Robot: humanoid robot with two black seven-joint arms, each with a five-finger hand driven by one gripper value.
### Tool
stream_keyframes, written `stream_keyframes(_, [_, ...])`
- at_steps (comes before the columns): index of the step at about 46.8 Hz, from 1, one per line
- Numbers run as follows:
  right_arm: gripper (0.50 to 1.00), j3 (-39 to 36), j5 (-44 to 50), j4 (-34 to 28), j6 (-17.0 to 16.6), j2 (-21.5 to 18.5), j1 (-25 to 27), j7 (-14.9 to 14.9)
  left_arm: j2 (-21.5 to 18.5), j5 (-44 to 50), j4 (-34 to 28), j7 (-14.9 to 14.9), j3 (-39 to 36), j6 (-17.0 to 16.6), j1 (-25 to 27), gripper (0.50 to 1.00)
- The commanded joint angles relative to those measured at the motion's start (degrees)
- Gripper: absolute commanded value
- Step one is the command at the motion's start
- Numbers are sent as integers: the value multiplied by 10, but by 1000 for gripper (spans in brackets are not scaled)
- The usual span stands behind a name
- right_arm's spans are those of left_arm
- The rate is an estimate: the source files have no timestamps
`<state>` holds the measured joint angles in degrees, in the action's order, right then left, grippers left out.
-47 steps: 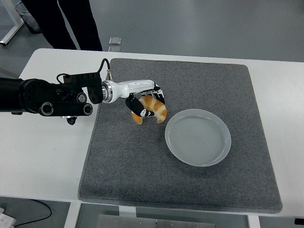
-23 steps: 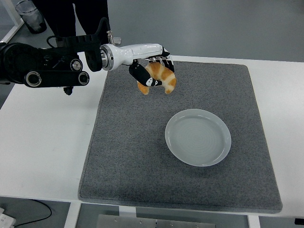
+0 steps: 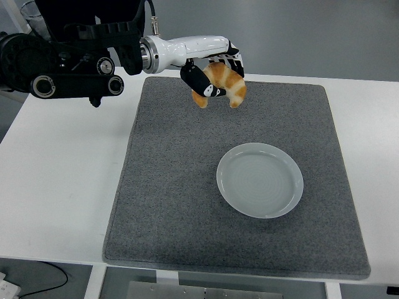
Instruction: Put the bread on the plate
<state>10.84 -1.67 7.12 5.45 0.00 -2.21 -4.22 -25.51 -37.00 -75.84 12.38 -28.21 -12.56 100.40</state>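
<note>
Up top, the left hand (image 3: 215,68) gripped the bread (image 3: 223,85), held above the grey mat's (image 3: 174,187) upper edge, well apart from the plate (image 3: 260,180) at centre-right.

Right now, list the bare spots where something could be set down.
Bare: the plate, the grey mat left and in front of it, and the white table left of the mat. Crowded only at the far edge, where the left hand holds the bread.

Plate (image 3: 260,180) on mat (image 3: 162,187), bread (image 3: 224,84) up behind-left
</note>
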Motion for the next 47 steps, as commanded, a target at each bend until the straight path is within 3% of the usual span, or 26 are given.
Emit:
stream_keyframes(1, [952,1,0,0,1,0,0,0,11,0,1,2,0,0,6,500])
stream_keyframes(27, [952,1,0,0,1,0,0,0,143,-4,54,41,0,-1,-3,500])
stream_keyframes(47, [952,0,0,0,0,0,0,0,211,-10,94,50,-5,0,-56,500])
